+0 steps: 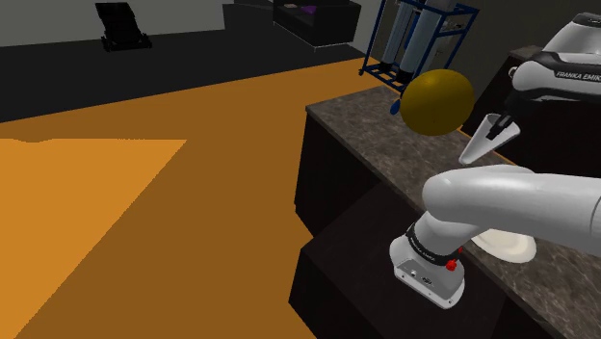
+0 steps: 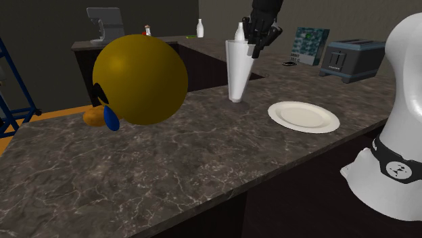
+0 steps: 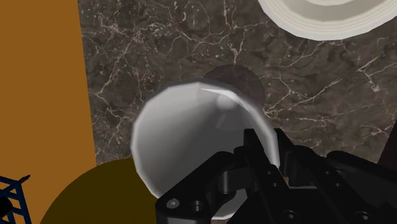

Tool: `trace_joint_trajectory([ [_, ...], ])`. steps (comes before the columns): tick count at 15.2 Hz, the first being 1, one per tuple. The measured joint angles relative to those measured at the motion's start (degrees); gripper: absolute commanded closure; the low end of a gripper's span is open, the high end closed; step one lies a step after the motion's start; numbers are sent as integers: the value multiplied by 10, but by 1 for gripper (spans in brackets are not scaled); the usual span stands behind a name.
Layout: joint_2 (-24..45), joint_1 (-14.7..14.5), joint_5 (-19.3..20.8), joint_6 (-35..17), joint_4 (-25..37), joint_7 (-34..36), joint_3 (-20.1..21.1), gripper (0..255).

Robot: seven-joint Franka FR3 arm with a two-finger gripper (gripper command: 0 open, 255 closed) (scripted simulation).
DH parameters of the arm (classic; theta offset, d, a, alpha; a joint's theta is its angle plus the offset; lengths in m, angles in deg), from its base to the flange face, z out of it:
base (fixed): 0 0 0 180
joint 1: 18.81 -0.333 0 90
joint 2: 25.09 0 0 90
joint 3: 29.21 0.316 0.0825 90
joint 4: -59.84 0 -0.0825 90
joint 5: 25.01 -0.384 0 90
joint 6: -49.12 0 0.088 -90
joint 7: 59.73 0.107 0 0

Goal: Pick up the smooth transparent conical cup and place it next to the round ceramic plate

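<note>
The smooth, pale grey, faintly see-through conical cup [image 2: 237, 71] stands wide mouth up on or just above the dark veined stone desk [image 2: 169, 162]. It sits between the big mustard-yellow ball [image 2: 140, 80] and the round white ceramic plate [image 2: 303, 116], near the plate but with bare stone between them. The all-black claw [image 2: 253, 47] comes down on the cup's upper edge from the plate's side. In the wrist view its fingers stand close together, clamped on the wall of the cup's rim [image 3: 184, 146], one seemingly inside the mouth and one outside. Whether the narrow base has cleared the desk I cannot tell, though a round shadow on the stone, offset from the cup in the wrist view, hints at a slight lift. I judge the grasp made and the step in hand to be the lift and carry. The next move calls for raising the cup enough to clear the stone and taking it the short way toward the second exterior view's right. It should then be set down upright just beside the plate's rim, not on it, before the fingers part. A pinch on one side of the rim may let a tall cup swing, so a slow, level carry seems wise.
</note>
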Motion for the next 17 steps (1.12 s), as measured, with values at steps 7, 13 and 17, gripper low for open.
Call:
trace_joint_trajectory([
  [7,26,-1,32,-60,-33,12,-40,255],
  [13,31,-1,39,-72,-39,15,-47,255],
  [17,31,-1,39,-72,-39,15,-47,0],
])
